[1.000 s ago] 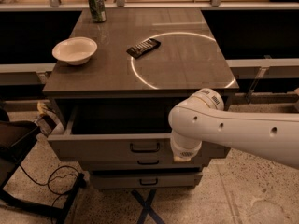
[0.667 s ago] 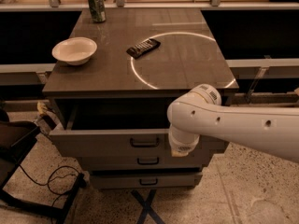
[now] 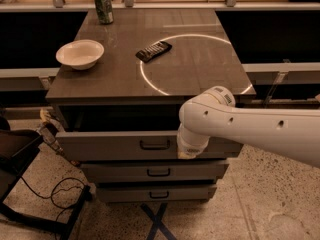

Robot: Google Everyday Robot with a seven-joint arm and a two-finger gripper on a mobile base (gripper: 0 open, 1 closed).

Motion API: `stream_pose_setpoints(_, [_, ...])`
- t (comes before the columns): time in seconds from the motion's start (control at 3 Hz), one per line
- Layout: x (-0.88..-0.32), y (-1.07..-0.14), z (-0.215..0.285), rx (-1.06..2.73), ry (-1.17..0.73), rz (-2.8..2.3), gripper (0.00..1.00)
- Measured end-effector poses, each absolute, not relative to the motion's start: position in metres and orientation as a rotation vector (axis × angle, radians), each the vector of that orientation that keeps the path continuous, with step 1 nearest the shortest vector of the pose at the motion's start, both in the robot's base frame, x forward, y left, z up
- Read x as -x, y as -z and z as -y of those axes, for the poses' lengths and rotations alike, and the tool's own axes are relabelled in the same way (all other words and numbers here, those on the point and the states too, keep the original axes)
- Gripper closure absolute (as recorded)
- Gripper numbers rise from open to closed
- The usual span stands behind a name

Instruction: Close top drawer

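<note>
Top drawer (image 3: 115,145): under the table's (image 3: 200,64) front edge, pulled partway out; its grey front panel stands forward of that edge, with a dark gap showing behind it.
Handle (image 3: 154,145): small dark pull at the middle of the panel, nothing touching it.
Gripper (image 3: 187,153): low at the end of the arm, against the drawer's front panel, right of the handle, below the table's front edge, just right of its middle.
Gripper state: cannot tell; the wrist hides it.
Arm (image 3: 250,129): white, comes in from the right and bends down at the panel.
Lower drawers (image 3: 150,171): two shallower fronts beneath, set further back.
Bowl (image 3: 80,54): white, near the left edge.
Can (image 3: 104,6): green, upright at the back-left corner.
Remote (image 3: 154,51): dark, mid-table, lying aslant.
Light ring (image 3: 150,81): bright circle on the right half of the top; the remote lies on its left rim.
Cable (image 3: 55,191): dark, looped on the floor left of the drawers.
</note>
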State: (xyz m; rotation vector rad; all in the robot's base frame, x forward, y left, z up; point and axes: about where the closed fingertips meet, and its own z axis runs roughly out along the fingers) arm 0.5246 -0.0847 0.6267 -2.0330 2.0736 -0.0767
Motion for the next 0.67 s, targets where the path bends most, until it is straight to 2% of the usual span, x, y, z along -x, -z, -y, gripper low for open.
stream_pose_setpoints(0.67, [-0.544,-0.63,0.077,1.98,0.108,-2.044,1.0])
